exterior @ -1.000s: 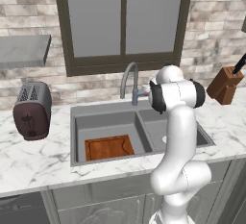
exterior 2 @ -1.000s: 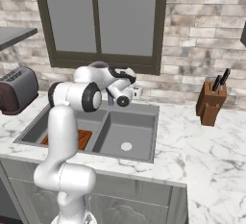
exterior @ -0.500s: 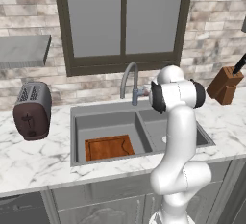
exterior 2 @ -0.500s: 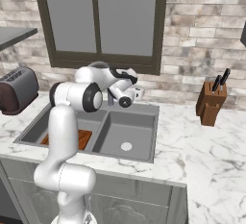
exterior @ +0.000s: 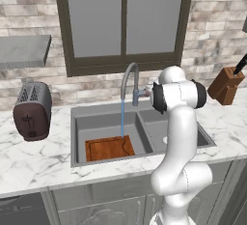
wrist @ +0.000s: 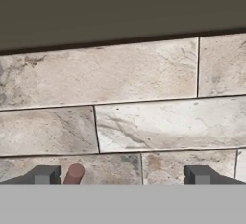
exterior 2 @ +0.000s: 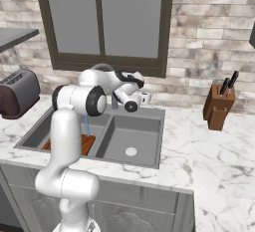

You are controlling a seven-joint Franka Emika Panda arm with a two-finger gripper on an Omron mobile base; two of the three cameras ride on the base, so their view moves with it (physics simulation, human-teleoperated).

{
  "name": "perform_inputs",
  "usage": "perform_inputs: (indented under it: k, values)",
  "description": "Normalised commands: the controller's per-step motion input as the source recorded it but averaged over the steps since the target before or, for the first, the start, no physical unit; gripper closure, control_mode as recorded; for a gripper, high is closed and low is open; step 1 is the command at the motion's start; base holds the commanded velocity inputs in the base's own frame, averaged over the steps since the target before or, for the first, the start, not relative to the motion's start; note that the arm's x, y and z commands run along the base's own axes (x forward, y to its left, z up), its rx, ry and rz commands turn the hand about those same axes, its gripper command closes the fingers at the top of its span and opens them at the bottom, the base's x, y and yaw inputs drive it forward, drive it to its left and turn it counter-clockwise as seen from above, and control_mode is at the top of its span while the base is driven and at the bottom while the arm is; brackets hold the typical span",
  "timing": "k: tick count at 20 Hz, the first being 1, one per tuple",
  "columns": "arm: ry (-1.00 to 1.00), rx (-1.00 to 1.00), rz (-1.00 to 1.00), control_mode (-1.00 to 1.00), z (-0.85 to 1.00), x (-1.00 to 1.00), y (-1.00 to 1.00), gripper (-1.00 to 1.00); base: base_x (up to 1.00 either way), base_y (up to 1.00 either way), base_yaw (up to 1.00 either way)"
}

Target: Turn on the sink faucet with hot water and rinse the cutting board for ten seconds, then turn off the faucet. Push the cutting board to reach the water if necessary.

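The sink faucet (exterior: 129,80) arches over the left basin of the sink (exterior: 103,110). From its spout, water (exterior: 122,118) falls in a thin blue stream onto the back edge of the cutting board (exterior: 110,148), which lies flat in that basin. Past my arm, the water (exterior 2: 86,125) and the cutting board (exterior 2: 88,144) also show in the right base view. My gripper (exterior: 146,92) is open at the faucet's base, right of the spout. In the hand view the gripper (wrist: 122,175) faces the brick wall, and the lever's reddish tip (wrist: 73,173) sits just inside the left fingertip (wrist: 45,174).
A dark toaster (exterior: 32,109) stands on the counter left of the sink. A brown knife block (exterior: 226,84) stands at the far right by the wall. The right basin has a round drain (exterior 2: 131,151). A window is behind the faucet.
A blue stream of water now runs from the spout onto the board; none shows in the earlier frames. The hand has shifted only slightly by the lever.
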Motion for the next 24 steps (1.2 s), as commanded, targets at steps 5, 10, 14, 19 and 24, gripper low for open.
perform_inputs:
  k: [5,10,14,19,24]
  values:
    - [0.0,0.01,0.0,-1.0,-0.02,-0.29,-0.6,-1.0,0.0,0.0,0.0]
    - [0.0,0.01,0.0,-1.0,-0.02,-0.34,-0.57,-1.0,0.0,0.0,0.0]
    - [0.0,0.0,0.0,-1.0,0.0,-0.22,-0.39,-1.0,0.0,0.0,0.0]
    - [0.0,0.0,0.0,-1.0,0.0,-0.02,-0.14,-1.0,0.0,0.0,0.0]
    - [0.0,0.0,0.0,-1.0,0.03,0.0,-0.12,-1.0,0.0,0.0,0.0]
